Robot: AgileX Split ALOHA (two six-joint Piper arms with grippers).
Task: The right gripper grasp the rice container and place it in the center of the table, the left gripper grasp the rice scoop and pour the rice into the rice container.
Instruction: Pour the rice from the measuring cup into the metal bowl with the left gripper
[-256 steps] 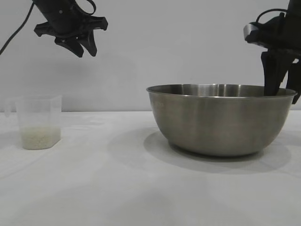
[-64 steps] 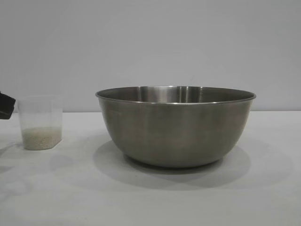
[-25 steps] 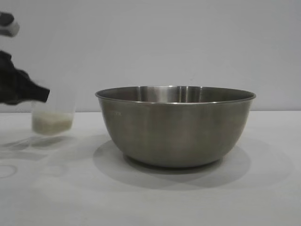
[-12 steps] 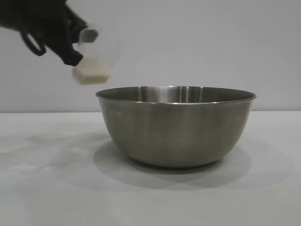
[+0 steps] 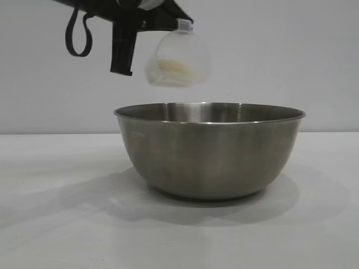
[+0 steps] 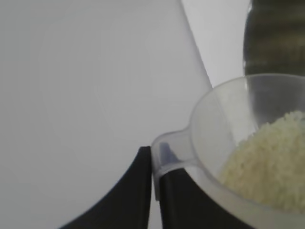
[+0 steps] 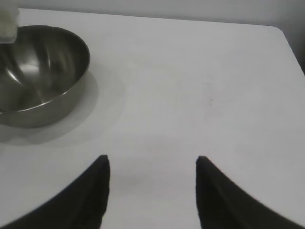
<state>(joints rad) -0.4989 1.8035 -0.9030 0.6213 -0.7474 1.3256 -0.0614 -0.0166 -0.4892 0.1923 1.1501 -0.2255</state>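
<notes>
The rice container (image 5: 208,150), a large steel bowl, stands at the middle of the white table (image 5: 67,224); it also shows in the right wrist view (image 7: 38,71). My left gripper (image 5: 143,25) is shut on the handle of the rice scoop (image 5: 178,59), which hangs tilted above the bowl's left rim. The rice (image 5: 174,66) lies inside the tilted scoop; in the left wrist view the scoop (image 6: 214,129) holds a pale heap of rice (image 6: 271,162), and my gripper (image 6: 153,164) pinches the handle. My right gripper (image 7: 152,162) is open and empty over bare table, away from the bowl.
A plain grey wall stands behind the table. The table's far edge and right corner (image 7: 281,33) show in the right wrist view.
My left gripper has lifted the scoop off the table at the left, carried it up and rightward, and tilted it over the bowl's left rim. Before that, the bowl moved left to the middle of the table.
</notes>
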